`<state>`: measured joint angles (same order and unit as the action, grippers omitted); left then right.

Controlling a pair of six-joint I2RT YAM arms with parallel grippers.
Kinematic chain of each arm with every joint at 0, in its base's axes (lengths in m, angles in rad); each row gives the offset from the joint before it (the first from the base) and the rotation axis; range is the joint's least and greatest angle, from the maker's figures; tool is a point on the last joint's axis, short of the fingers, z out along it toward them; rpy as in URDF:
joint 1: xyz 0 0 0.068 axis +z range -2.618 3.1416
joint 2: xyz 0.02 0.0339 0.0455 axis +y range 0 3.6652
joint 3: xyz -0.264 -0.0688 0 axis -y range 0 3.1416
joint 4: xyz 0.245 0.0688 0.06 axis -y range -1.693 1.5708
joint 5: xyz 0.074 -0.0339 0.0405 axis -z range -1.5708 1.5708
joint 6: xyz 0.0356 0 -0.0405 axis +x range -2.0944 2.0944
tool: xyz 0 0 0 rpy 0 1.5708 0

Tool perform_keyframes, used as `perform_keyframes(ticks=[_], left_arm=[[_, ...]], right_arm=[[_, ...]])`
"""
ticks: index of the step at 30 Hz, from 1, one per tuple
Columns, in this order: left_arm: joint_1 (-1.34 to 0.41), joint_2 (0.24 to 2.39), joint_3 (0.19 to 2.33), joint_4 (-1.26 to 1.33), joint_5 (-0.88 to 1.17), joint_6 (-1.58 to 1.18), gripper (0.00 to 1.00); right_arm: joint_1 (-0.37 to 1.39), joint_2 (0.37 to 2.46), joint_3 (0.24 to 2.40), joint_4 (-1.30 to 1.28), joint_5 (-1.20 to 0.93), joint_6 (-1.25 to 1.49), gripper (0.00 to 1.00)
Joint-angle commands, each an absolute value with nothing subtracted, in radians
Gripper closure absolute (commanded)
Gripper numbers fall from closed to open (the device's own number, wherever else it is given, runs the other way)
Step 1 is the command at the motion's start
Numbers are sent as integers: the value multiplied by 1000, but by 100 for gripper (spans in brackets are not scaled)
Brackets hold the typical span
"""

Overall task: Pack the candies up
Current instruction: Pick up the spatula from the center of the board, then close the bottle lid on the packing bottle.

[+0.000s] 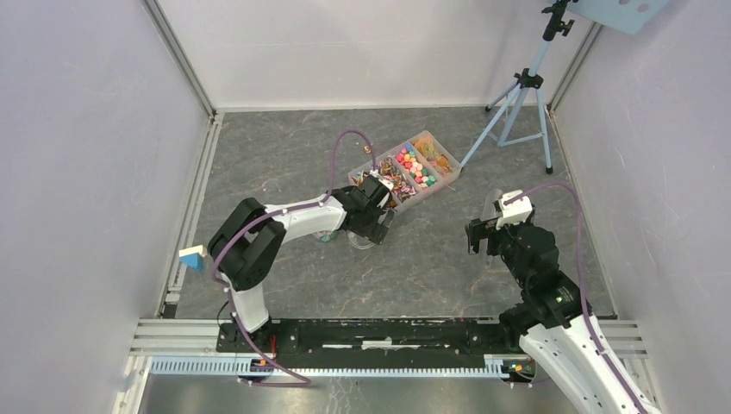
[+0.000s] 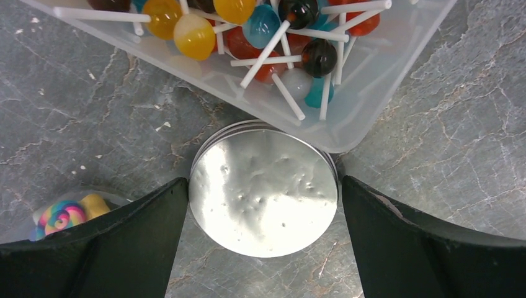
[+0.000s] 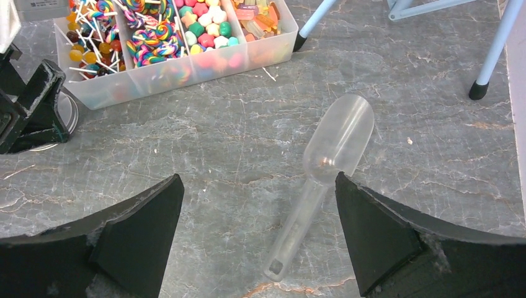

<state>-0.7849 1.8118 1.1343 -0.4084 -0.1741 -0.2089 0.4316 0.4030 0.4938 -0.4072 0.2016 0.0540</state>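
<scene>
**Hovering over lid and scoop, nothing grasped**

Left gripper (image 2: 263, 183) released. Its jaws stand wide on either side of the round grey lid (image 2: 267, 208), close to the rim, but I can't tell if they touch it. The lid lies flat, just beside the corner of the clear divided tray (image 2: 372, 93). The tray compartment in the left wrist view holds lollipops (image 2: 260, 31) on white sticks.

Right gripper (image 3: 258, 179) also released and holding nothing. It hangs above a clear plastic scoop (image 3: 335, 149) lying alone on the grey marbled surface (image 3: 205, 136), well apart from the tray.

Most of the candies (image 3: 208, 28) sit in the tray compartments at the far side of the surface: round pink, green and white ones in one section, swirl pops beside them, orange pieces at the end.

A swirl lollipop (image 2: 62, 214) shows at the lower left of the left wrist view, inside something clear. I can't tell what that container is.

Progress: looks already under way. No candy is being scooped or lifted, the scoop is untouched and the lid is not picked up. Left to do, as a guess: take the lid off or move it, grab the scoop, move more candies from the tray into a container, then close it.
</scene>
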Motion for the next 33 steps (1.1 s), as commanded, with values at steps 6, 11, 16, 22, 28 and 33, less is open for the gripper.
perform_keyframes(ticks=[6,11,16,22,28,33], left_arm=[[-784,1802,1144,-390,-124,-170,11],[-784,1754,1155,-420,-116,-177,16],[-783,1693,1184,-469,-104,-196,18],[-781,1619,1261,-550,-121,-223,20],[-733,1590,1333,-672,-145,-242,20],[-631,1531,1304,-695,-124,-258,21]], right_arm=[[430,403,530,-389,187,52,2],[431,414,514,-378,160,61,2],[430,417,508,-379,128,67,2],[430,407,493,-369,85,75,2],[431,402,495,-365,92,66,2],[430,414,492,-362,83,96,2]])
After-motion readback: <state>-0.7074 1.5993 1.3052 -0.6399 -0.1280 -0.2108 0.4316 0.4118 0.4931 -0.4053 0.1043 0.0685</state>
